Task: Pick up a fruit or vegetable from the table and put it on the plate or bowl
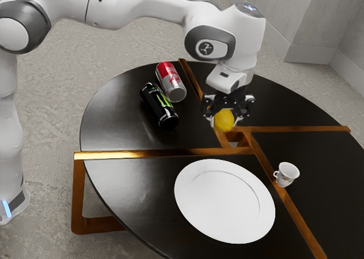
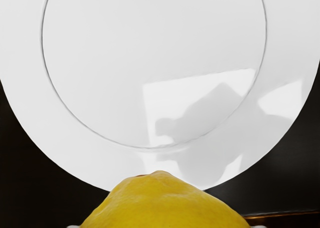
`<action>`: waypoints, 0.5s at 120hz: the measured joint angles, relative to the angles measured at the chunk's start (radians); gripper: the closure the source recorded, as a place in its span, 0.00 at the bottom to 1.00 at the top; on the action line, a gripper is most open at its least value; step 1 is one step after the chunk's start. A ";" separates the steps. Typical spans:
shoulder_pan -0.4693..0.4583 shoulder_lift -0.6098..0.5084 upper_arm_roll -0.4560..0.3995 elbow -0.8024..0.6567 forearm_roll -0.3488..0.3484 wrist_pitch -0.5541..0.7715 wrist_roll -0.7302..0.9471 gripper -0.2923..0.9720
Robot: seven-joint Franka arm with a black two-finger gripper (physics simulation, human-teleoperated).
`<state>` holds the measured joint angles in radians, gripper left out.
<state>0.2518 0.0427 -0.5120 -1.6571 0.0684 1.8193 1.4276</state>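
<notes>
Dark table (image 1: pixel 114 128) is seen; lemon (image 1: pixel 224 120) is clamped by gripper (image 1: pixel 227 114), held at 12 o'clock from white plate (image 1: pixel 224 202).

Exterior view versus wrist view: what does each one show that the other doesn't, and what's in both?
The exterior view adds the arm, the gripper shut on the lemon, a red can and a black can lying side by side, and a cup at the exterior view's right of the plate. The wrist view adds a grey reflection of the hand on the plate's glaze. Both share the lemon, the plate and the dark table.
</notes>
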 joint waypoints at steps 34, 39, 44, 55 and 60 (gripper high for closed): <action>-0.091 0.012 -0.002 0.002 0.002 0.005 -0.054 0.44; -0.090 0.018 -0.002 0.002 0.002 0.007 -0.061 0.38; -0.084 0.022 -0.002 0.003 0.003 0.008 -0.067 0.35; -0.064 0.025 -0.002 0.003 0.002 0.011 -0.080 0.29; -0.058 0.025 -0.002 0.003 0.002 0.011 -0.085 0.28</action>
<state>0.1935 0.0672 -0.5138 -1.6543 0.0703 1.8308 1.3421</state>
